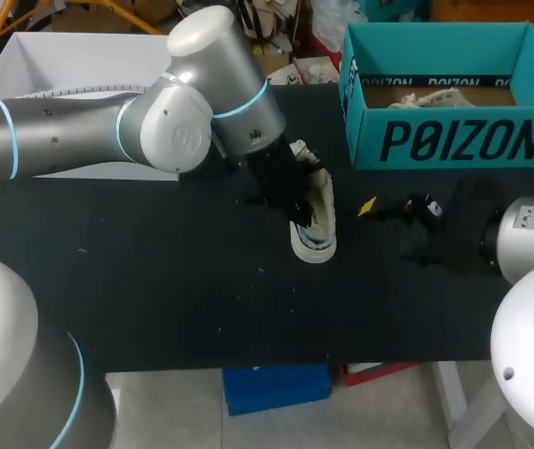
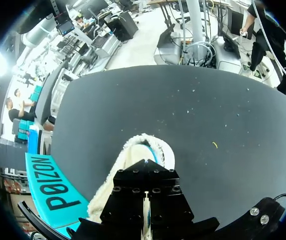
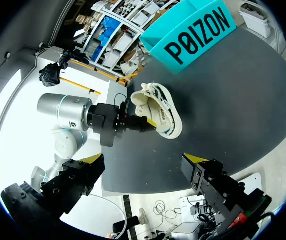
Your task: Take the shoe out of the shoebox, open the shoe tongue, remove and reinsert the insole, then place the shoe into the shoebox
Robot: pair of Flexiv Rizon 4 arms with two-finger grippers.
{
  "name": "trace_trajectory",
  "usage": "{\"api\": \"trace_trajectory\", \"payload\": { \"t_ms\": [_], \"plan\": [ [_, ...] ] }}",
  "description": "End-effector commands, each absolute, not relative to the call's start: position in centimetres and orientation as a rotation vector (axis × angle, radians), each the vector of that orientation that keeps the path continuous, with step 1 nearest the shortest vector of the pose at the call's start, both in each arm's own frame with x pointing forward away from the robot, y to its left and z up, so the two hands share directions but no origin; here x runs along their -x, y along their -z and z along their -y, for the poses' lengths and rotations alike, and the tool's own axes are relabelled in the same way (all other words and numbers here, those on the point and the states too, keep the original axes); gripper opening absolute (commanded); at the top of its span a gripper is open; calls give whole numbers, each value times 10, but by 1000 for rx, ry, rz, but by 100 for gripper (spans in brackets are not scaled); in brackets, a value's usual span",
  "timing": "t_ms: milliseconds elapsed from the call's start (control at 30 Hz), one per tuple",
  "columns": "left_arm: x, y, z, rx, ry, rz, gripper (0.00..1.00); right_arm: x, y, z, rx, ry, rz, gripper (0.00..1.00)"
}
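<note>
A cream shoe (image 1: pixel 315 224) with a fleecy collar stands tilted on the black table (image 1: pixel 154 281), just right of the middle. My left gripper (image 1: pixel 285 192) comes down onto its opening and is shut on the shoe (image 2: pixel 144 150); its fingertips are hidden inside. The right wrist view shows the shoe (image 3: pixel 159 112) with its opening turned toward my right arm. My right gripper (image 1: pixel 386 210) hangs open a little to the right of the shoe, nothing between its fingers (image 3: pixel 195 159). The teal shoebox (image 1: pixel 449 140) stands open at the back right, with crumpled paper inside.
A white container (image 1: pixel 61 65) sits at the back left, partly behind my left arm. The table's front edge (image 1: pixel 276 360) runs below the shoe. Bare black tabletop lies left of and in front of the shoe.
</note>
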State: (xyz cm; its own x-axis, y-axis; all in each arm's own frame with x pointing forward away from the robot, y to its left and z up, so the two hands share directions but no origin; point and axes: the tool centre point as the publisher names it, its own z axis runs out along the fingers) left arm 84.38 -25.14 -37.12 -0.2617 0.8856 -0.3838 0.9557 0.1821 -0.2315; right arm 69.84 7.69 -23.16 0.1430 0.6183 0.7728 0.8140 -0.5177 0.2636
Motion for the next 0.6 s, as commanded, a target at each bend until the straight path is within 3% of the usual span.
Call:
{"api": "trace_trajectory", "payload": {
  "t_ms": [33,600],
  "plan": [
    [-844,377,252,-1801,640,-2293,0,-697,237,-72,2130,1286,1394,100],
    [-849,408,258,-1869,609,-2353,0,-697,237,-72,2130,1286,1394,100]
  ]
}}
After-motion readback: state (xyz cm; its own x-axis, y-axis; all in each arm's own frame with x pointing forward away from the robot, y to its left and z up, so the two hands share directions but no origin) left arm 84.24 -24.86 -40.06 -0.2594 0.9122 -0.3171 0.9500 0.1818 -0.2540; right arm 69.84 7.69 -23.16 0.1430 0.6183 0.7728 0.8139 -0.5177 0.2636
